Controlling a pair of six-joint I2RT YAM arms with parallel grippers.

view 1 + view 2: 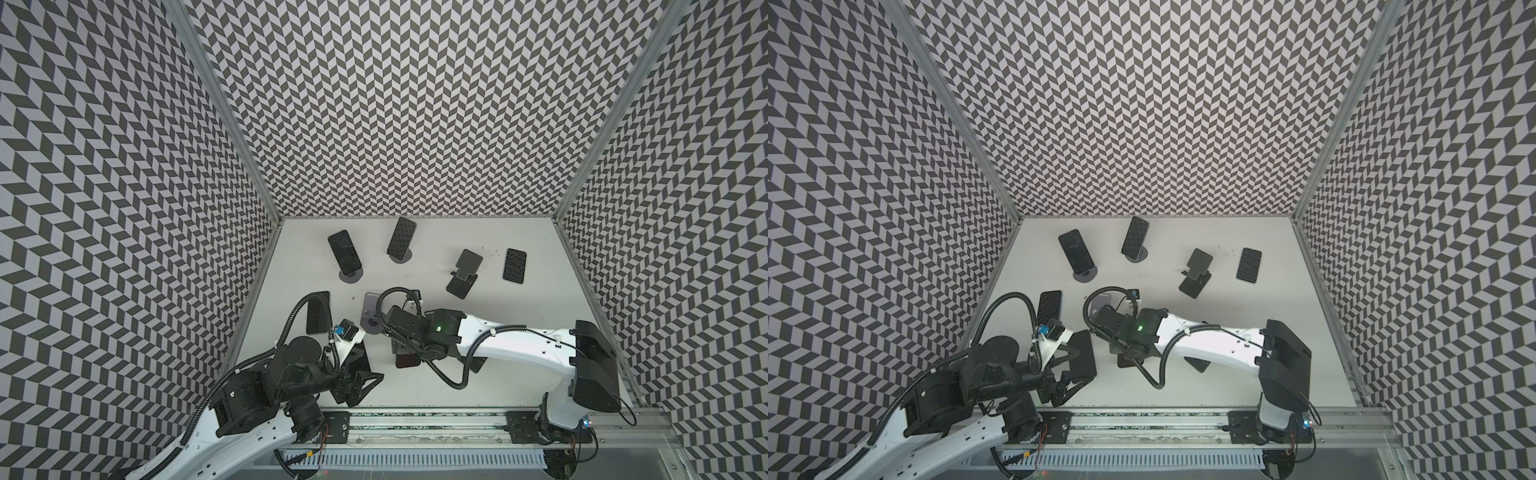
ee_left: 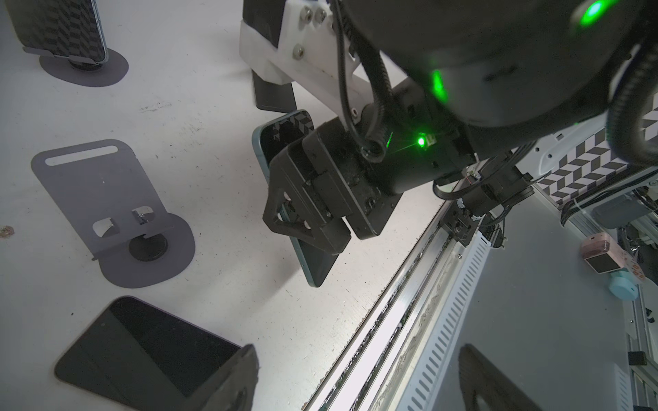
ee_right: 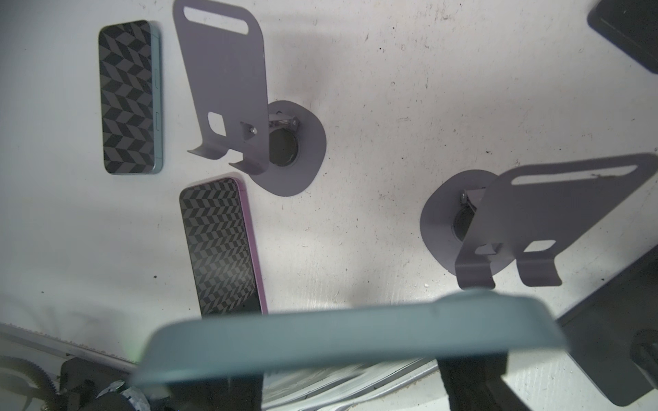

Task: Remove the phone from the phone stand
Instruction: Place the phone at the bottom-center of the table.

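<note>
My right gripper [image 3: 349, 356] is shut on a teal-edged phone [image 2: 317, 259], gripping it across its width and holding it tilted above the table. Its edge fills the near part of the right wrist view [image 3: 356, 331]. In a top view only a dark corner of it [image 1: 405, 360] shows under the wrist. Two grey phone stands [image 3: 228, 89] [image 3: 534, 213] stand bare on the table beyond it. The phone touches neither. One of the stands also shows in the left wrist view [image 2: 106, 199]. My left gripper [image 2: 359, 377] is open near the front left, holding nothing.
A purple-edged phone [image 3: 220, 245] and a teal one [image 3: 130, 96] lie flat near the left wall. At the back, two phones [image 1: 344, 255] [image 1: 402, 237] lean on stands. A black folding stand [image 1: 463, 274] and a flat phone [image 1: 514, 266] sit back right. A rail [image 1: 415, 419] runs along the front.
</note>
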